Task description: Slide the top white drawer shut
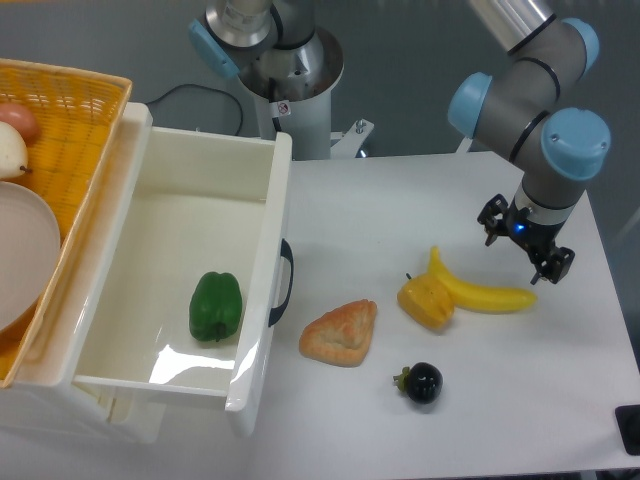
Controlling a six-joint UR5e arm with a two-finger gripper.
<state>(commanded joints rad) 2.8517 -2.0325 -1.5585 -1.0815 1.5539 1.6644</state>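
- The top white drawer (pixel 150 230) is being shown pulled out at the left of the table (pixel 400 200), with its front panel and curved black handle (pixel 283 283) facing toward 3 o'clock.
- A green pepper (pixel 215 305) is being held inside the drawer, lying on its floor near the front panel.
- A woven yellow basket (pixel 75 110) is being seen at 9 o'clock of the drawer, on top of the cabinet, with a white plate (pixel 25 250) and an onion (pixel 15 140) in it.
- The gripper (pixel 526 250) is being held at 3 o'clock of the scene, well apart from the drawer, pointing downward just above the table; its two fingers are being kept spread, with nothing between them.
- A banana (pixel 480 290) is being seen just below the gripper, at its 7 o'clock, with a yellow pepper (pixel 425 303) touching its left end.
- A pastry (pixel 340 332) is being seen near the drawer handle, at its 4 o'clock.
- A dark round fruit (pixel 420 382) is being seen at 4 o'clock of the pastry.
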